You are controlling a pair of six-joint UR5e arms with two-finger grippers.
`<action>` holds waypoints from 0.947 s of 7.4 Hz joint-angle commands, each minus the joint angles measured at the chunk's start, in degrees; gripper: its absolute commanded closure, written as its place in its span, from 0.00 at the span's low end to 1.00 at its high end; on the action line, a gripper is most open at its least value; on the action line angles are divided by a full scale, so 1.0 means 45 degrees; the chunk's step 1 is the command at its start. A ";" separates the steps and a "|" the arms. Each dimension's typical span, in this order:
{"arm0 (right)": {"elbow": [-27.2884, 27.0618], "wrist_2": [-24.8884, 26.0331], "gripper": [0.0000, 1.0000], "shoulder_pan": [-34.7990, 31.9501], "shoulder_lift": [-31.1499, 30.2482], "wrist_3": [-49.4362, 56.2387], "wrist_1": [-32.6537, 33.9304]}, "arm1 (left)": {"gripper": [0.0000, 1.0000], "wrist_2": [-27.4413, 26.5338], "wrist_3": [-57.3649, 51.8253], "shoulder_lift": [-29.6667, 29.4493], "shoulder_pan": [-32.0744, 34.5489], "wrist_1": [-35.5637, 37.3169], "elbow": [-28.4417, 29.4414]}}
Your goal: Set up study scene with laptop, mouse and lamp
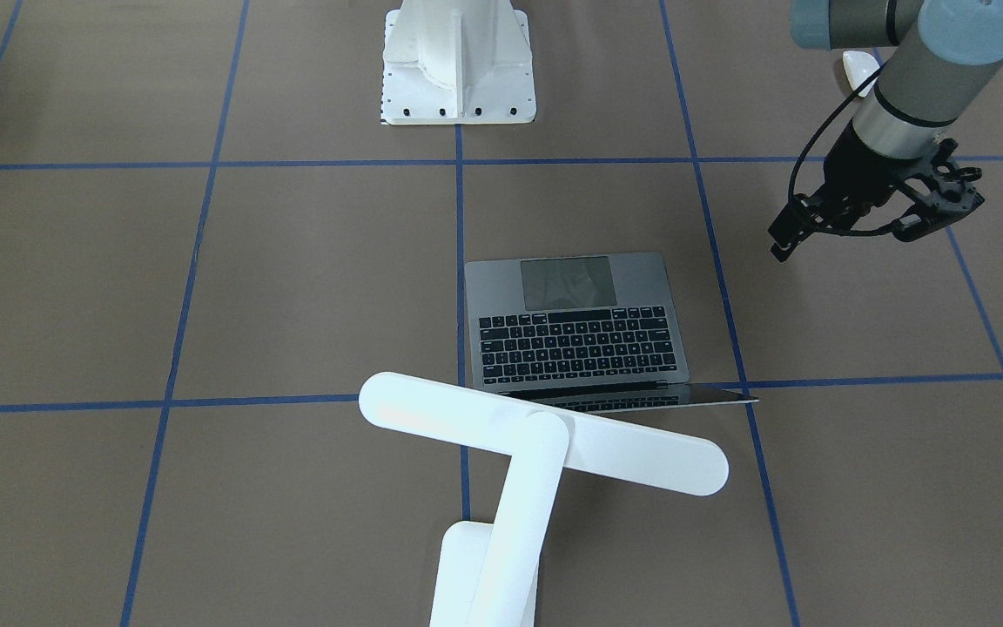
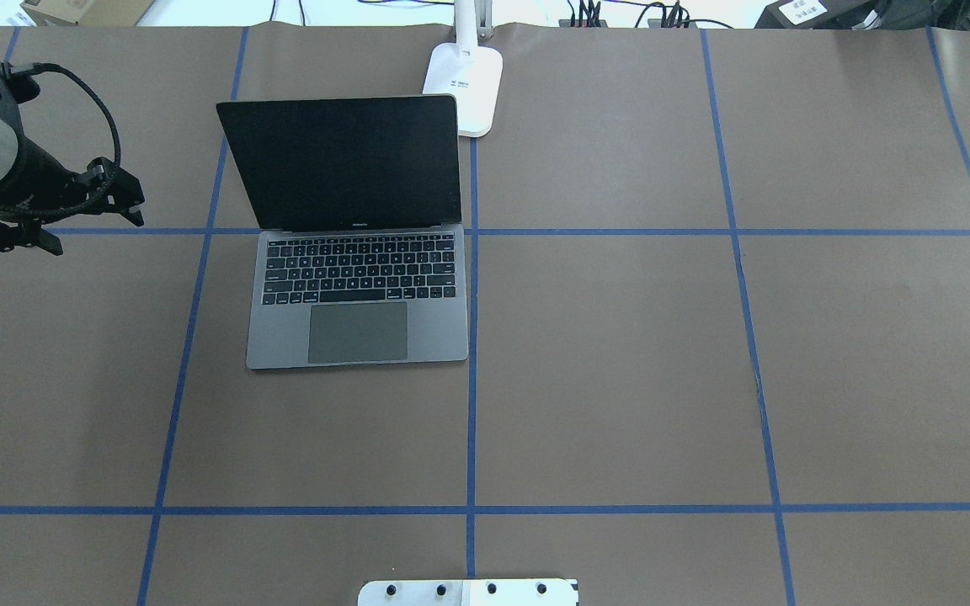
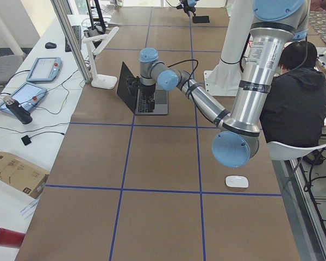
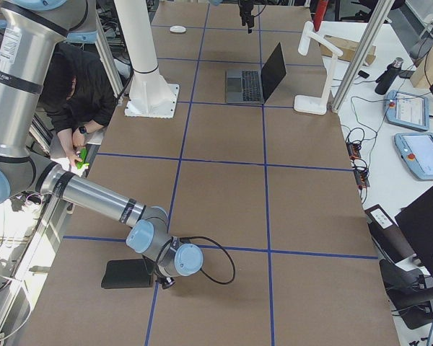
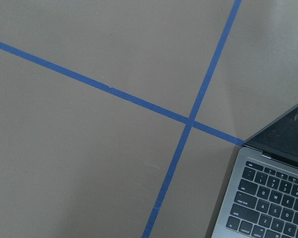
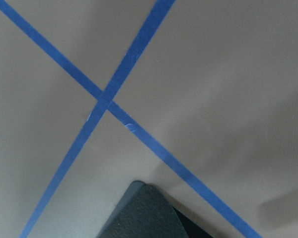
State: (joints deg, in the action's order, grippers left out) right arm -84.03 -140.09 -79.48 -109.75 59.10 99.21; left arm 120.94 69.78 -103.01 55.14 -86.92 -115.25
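tabletop [image 2: 620,353]: brown, crossed by blue tape lines [image 2: 471,421], is carrying all three task things.
laptop [image 2: 354,282]: is sitting open a little left of the tabletop's middle, toward the far edge. its keyboard and trackpad are facing the robot's edge, and its dark screen is standing up on the far side.
lamp [image 2: 464,84]: is standing at the far edge, its base just beside the screen's right corner. in the front-facing view its bar head is reaching across above the laptop's hinge.
mouse [image 3: 237,181]: is lying near the robot's edge toward the left end, well apart from the laptop.
left tool [image 2: 72,215]: is hovering above the tabletop left of the laptop, apart from it. its fingers are spread.
right tool [image 4: 166,280]: is hanging low toward the right end, just beside the pad. its fingers are spread.
pad [image 4: 128,273]: black, is lying flat near the robot's edge.
pedestal [image 1: 458,70]: white, is standing bolted at the middle of the robot's edge.
person [image 3: 293,98]: is sitting beyond the robot's edge.
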 commanded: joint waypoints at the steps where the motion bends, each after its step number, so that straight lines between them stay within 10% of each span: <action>1: 0.0021 -0.0234 0.00 0.0046 -0.0045 0.0088 0.0004 | 0.00 0.0000 0.0019 0.0000 -0.0006 0.0000 -0.0013; 7: 0.0138 -0.0528 0.00 0.0241 -0.0240 0.0089 0.0004 | 0.00 -0.0097 0.0020 0.0000 -0.0026 0.0000 -0.0014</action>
State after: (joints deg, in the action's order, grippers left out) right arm -83.57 -142.24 -78.58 -110.64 59.50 99.23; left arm 120.74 69.87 -103.01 55.04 -86.92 -115.31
